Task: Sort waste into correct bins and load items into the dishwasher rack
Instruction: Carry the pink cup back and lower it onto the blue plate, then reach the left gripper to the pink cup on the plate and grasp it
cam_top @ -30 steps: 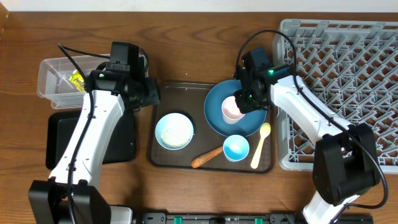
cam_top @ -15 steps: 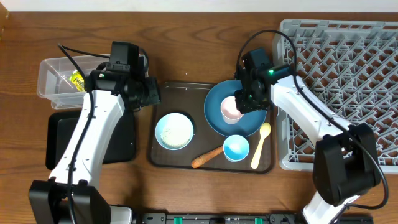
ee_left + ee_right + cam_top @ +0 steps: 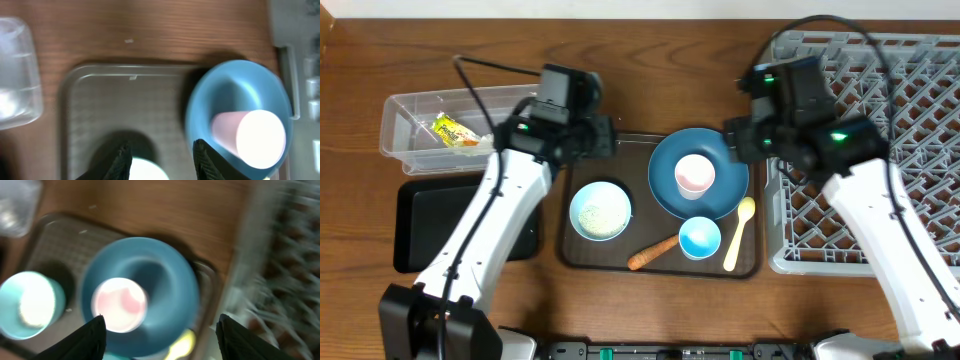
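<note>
The right tool (image 3: 161, 326) hangs released and empty over the blue plate (image 3: 665, 185), where the pink cup (image 3: 695, 176) stands, mid-bench (image 3: 650, 60). The left tool (image 3: 161, 150) is parted, empty. The rack (image 3: 880, 150) sits at the bench's right edge.

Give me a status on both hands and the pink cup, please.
Left hand open, empty, over brown tray. Right hand open, empty, by blue plate. Pink cup on the plate, nothing blocking.
</note>
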`<state>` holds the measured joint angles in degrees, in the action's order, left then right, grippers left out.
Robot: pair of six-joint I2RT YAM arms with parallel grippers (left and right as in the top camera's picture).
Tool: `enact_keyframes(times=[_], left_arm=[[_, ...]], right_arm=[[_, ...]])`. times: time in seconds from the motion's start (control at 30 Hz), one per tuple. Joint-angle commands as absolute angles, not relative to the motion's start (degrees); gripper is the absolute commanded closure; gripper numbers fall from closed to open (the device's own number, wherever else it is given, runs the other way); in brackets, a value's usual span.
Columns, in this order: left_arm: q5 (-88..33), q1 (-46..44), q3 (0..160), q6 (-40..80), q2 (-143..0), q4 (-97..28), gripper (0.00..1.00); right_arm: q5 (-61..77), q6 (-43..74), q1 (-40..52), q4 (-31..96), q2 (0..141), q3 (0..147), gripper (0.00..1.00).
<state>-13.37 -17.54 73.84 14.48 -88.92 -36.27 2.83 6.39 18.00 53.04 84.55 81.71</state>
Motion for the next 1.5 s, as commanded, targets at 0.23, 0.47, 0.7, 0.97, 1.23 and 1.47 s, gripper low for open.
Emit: enact_keyframes(times=[0.23, 0.47, 0.7, 0.97, 1.23, 1.47], left_arm=[[-13.45, -28.86, 74.26, 13.34, -96.99, -29.91, 0.57], [-13.45, -32.6, 74.26, 13.37, -101.93, -28.73, 0.57], [-13.43, -34.87, 74.26, 13.37, -104.95, -28.29, 0.57], [-13.43, -35.66, 74.26, 13.39, -108.4, -28.1, 0.76], [-13.47, -34.39, 74.52, 13.74, -105.14, -27.53, 0.94], [-23.42, -24.84, 74.52, 19.09, -96.36, -27.49, 0.94]], right_arm=[[-1.23, 9.39, 6.35, 59.61, 83.99, 82.02, 0.26], [-1.23, 9.39, 3.66, 61.08, 83.99, 81.93, 0.23], [-1.21, 9.39, 3.68, 61.06, 84.01, 81.62, 0.21], [-1.23, 9.39, 3.7, 61.17, 84.01, 81.6, 0.2], [-1.3, 9.39, 3.68, 60.9, 84.01, 81.6, 0.18], [-0.93, 9.43, 3.53, 58.87, 84.01, 81.6, 0.12]])
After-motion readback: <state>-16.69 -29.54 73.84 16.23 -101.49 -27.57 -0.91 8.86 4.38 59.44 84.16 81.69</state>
